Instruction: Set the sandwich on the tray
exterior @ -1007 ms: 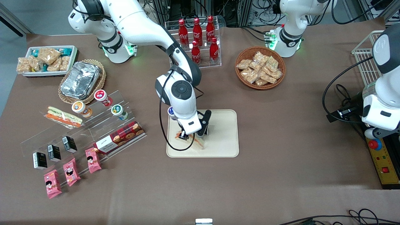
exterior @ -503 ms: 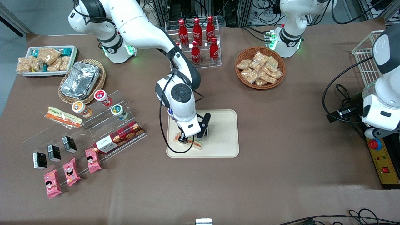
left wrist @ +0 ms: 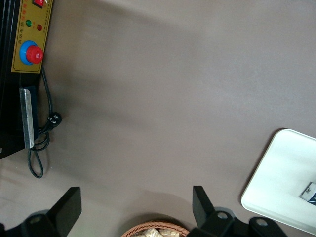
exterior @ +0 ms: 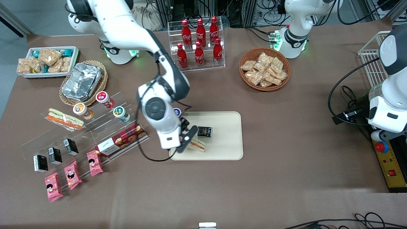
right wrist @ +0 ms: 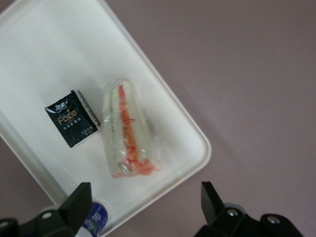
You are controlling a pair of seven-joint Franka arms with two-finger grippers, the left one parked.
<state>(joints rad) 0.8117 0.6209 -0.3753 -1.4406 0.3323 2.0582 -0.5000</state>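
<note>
- Lying flat on the tray point(exterior: 227, 140), the sandwich point(exterior: 196, 145) sits in the part nearest the front camera, toward the working arm's end, free of any grip.
- A small black carton point(exterior: 204, 131) lies on the tray just beside the sandwich, farther from the front camera.
- The gripper point(exterior: 186, 140) hangs above the tray's edge near the sandwich, its fingers point(right wrist: 212, 197) spread apart and holding nothing.
- A blue-lidded cup point(exterior: 176, 111) stands at the tray's corner.
</note>
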